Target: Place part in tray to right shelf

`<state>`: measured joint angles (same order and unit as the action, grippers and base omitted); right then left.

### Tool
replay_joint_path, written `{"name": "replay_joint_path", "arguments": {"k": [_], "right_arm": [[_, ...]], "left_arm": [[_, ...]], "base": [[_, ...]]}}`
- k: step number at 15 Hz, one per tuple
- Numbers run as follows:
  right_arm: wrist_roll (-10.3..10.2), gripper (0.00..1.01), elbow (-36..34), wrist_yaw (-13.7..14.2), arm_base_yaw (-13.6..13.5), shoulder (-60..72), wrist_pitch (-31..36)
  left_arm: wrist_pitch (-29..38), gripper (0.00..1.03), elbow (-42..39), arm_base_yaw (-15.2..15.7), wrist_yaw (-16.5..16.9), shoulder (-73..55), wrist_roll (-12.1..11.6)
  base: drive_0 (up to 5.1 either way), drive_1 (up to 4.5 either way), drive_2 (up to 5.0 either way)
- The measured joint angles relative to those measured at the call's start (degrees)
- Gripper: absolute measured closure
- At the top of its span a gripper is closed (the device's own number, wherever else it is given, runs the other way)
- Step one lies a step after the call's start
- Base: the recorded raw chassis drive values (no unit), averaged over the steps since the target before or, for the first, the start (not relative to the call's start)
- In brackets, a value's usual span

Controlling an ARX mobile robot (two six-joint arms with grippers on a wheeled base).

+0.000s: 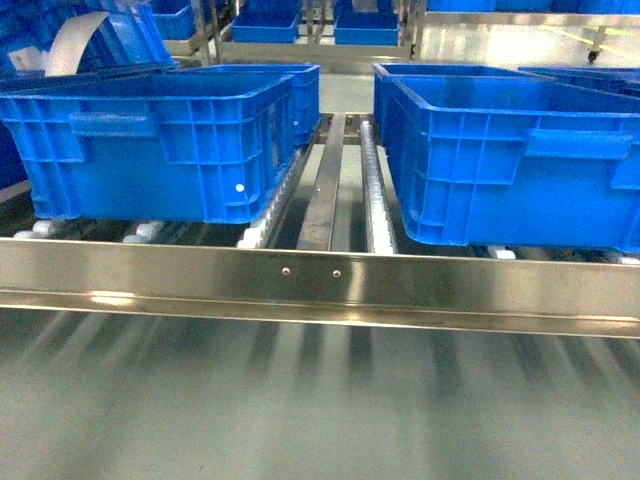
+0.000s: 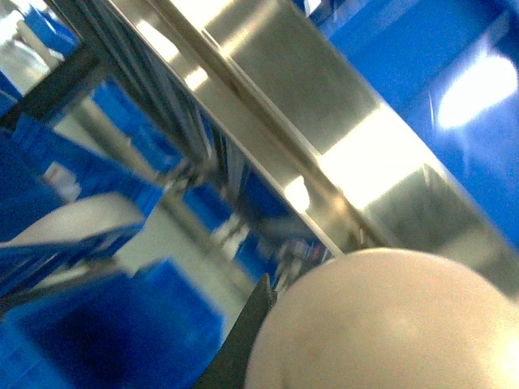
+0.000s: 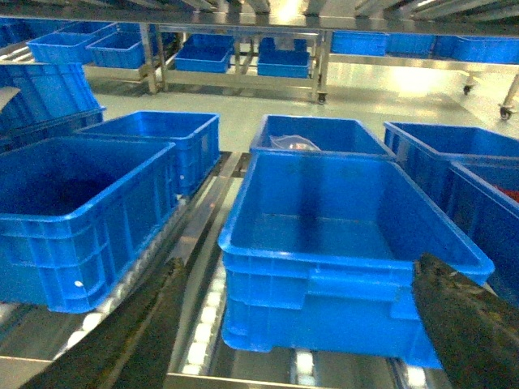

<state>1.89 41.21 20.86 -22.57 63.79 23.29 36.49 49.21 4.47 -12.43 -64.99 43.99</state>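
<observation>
Crates on the steel rack, right jaws spread wide

Steel shelf (image 1: 300, 275) spans the middle of the head view, its front rail below two blue crates (image 1: 160, 140) on white rollers. Right gripper (image 3: 296, 324) is wide open and empty in front of the nearest crate, dark fingers (image 3: 138, 332) at the lower corners. Cream object (image 2: 389, 324) fills the left wrist view's lower right; the left gripper is nearly closed on it. Whether the part is in view cannot be told.

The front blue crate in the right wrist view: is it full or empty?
Empty. The front blue crate shows only its bare blue floor and inner walls. The crate behind it holds something pale, too small to identify.
</observation>
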Motion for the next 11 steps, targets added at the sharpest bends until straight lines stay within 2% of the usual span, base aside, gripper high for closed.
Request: {"name": "replay_joint_path", "arguments": {"k": [1, 3, 4, 5, 6, 8, 9, 11], "right_arm": [[-0.33, 0.23, -2.12, -0.33, 0.87, -1.57, 0.61], [-0.83, 0.36, -7.52, -1.64, 3.61, -5.6, 2.47], [-0.87, 0.39, -8.81, -2.01, 4.39, -6.54, 2.91], [-1.05, 0.49, -11.74, -3.13, 6.08, -8.55, 3.98], [-1.07, 0.6, -15.19, -5.03, 7.19, -10.56, 4.81], [-1.09, 0.74, -19.43, -7.28, 8.92, -13.0, 5.57], [-1.14, 0.82, -21.27, -7.96, 9.99, -14.19, 5.9], [-1.22, 1.0, -24.81, -9.94, 12.11, -17.42, 6.43]], "left_arm": [[-4.85, 0.91, -0.85, 0.66, 5.6, 2.84, -5.18], [-12.7, 0.91, -4.79, 0.79, 11.89, 7.89, -15.3], [-15.52, 0.91, -6.88, 0.83, 13.77, 9.35, -19.74], [-16.48, 0.91, -12.66, 0.24, 16.11, 10.8, -27.34], [-15.54, 0.91, -17.55, -0.72, 16.52, 10.54, -34.67], [-14.4, 0.91, -23.28, -1.18, 15.96, 11.96, -39.15], [-13.18, 0.91, -25.18, -2.8, 13.07, 13.9, -40.39], [-9.75, 0.91, -27.78, -4.37, 12.41, 18.69, -42.14]], "base": [[0.0, 0.0, 0.0], [0.0, 0.0, 0.0], [0.0, 0.0, 0.0], [0.0, 0.0, 0.0], [0.0, 0.0, 0.0], [0.0, 0.0, 0.0], [0.0, 0.0, 0.0], [0.0, 0.0, 0.0]]}}
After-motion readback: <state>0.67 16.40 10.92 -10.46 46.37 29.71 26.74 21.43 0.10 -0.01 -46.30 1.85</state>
